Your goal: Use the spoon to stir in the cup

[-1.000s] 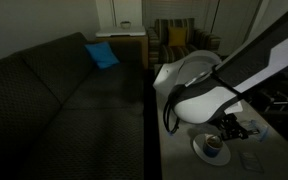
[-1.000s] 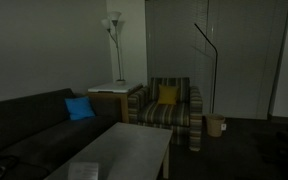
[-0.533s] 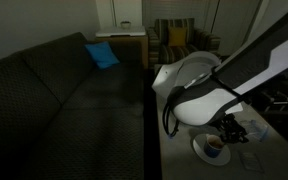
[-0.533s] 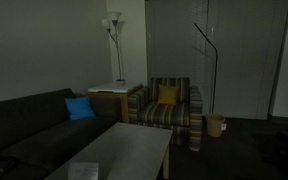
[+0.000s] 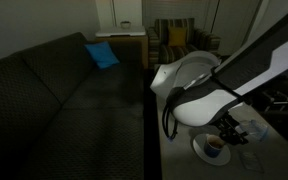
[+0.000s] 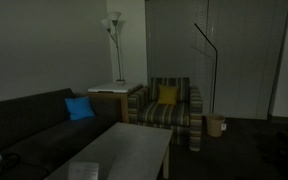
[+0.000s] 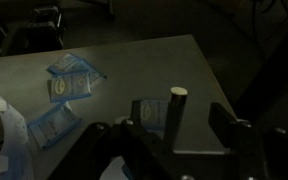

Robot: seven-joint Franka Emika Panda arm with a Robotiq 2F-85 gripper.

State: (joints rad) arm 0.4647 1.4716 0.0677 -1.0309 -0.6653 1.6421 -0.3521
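A dim living room: a dark sofa (image 5: 54, 90) with a blue cushion (image 5: 102, 55), and the pale worktop (image 5: 172, 160) beside it. There's the cup (image 5: 215, 147), small and blue, sitting on its saucer (image 5: 198, 150) on the worktop. The hand (image 5: 227, 130) hangs right over it, just above the rim, with the white arm (image 5: 199, 95) arching down from the frame's upper corner. In the wrist view the fingers (image 7: 147, 115) are spread open around the pale upright handle of the spoon (image 7: 177, 100), and the cup is hidden below them. Blue packets (image 7: 72, 80) lie on the worktop, one of them right by the hand.
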